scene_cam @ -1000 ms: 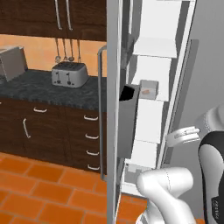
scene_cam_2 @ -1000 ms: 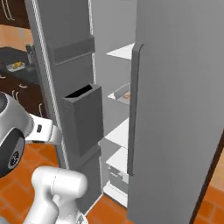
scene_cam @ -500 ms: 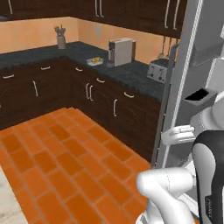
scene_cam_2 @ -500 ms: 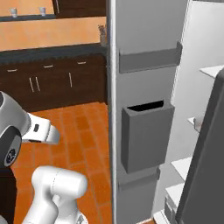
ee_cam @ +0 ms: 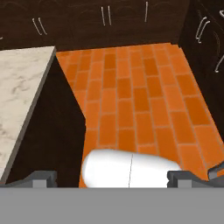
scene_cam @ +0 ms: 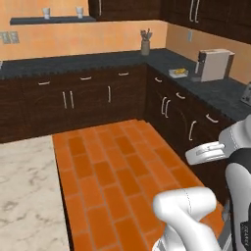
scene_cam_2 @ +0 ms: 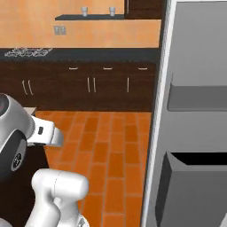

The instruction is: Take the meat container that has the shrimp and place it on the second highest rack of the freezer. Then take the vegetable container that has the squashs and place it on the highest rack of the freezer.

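Gripper (ee_cam: 106, 177) jaws wide apart and empty, above orange tile floor (ee_cam: 144, 92), marble bench (ee_cam: 19, 92) beside, freezer door (scene_cam_2: 195, 133) open

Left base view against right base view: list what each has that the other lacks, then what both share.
Left base view alone: a white coffee machine, a utensil holder and a marble-topped island. Right base view alone: the grey open fridge door with its door bins. Both: two cups on a wall shelf, dark cabinets and the orange tile floor.
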